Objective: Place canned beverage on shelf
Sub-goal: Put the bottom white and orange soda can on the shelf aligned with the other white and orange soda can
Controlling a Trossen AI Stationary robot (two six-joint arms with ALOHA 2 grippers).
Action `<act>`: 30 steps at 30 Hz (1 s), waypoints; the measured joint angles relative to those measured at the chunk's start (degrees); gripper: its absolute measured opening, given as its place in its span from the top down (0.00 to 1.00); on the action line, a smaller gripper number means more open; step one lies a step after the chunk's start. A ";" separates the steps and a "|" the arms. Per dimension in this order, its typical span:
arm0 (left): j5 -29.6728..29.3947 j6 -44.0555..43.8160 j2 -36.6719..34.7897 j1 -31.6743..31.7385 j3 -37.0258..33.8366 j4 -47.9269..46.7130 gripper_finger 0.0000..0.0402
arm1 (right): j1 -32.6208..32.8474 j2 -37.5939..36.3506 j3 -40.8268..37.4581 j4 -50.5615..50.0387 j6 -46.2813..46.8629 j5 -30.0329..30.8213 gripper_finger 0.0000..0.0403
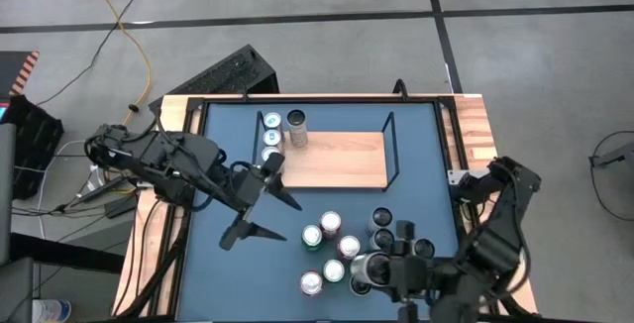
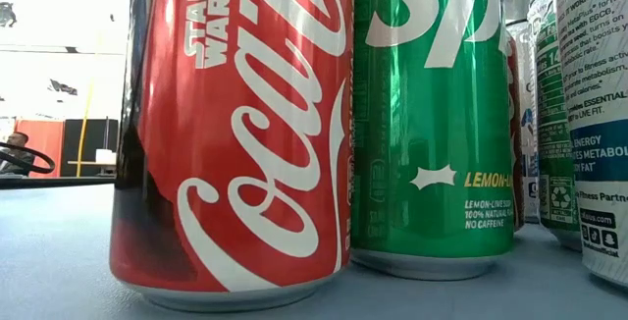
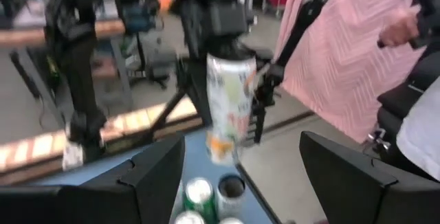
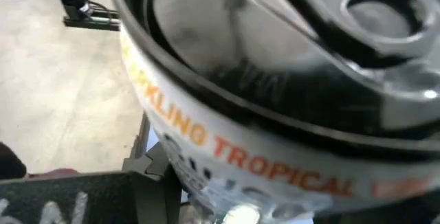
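Note:
My right gripper (image 1: 370, 269) is at the near right of the table, shut on a white can with orange print (image 3: 229, 107). The can's top fills the right wrist view (image 4: 289, 59). The shelf (image 1: 337, 160), a light-wood board in a black wire frame, lies at the table's far middle. My left gripper (image 1: 291, 221) is open and empty, left of a cluster of upright cans (image 1: 330, 249), its fingers pointing toward the right arm. In the low view a red cola can (image 2: 231, 133) and a green can (image 2: 432, 114) stand on the blue tabletop. My right gripper holds the white can by its upper end (image 3: 230, 62), coming at it from the right, on a slant. The can is held out in front of the gripper, lifted clear of the table and of the cans under it. The gripper's body hides the fingers' exact place on the can.
Several cans (image 1: 272, 137) stand along the shelf's left end, one taller can (image 1: 296, 131) on its far left corner. An upright wire rail (image 1: 389, 150) stands at the board's right end. A person's hand (image 3: 395, 31) shows beyond the table.

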 joint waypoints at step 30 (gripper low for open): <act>-2.07 10.47 3.87 -0.37 0.02 6.77 0.16 | -9.29 0.16 0.00 7.24 -8.04 -8.93 0.47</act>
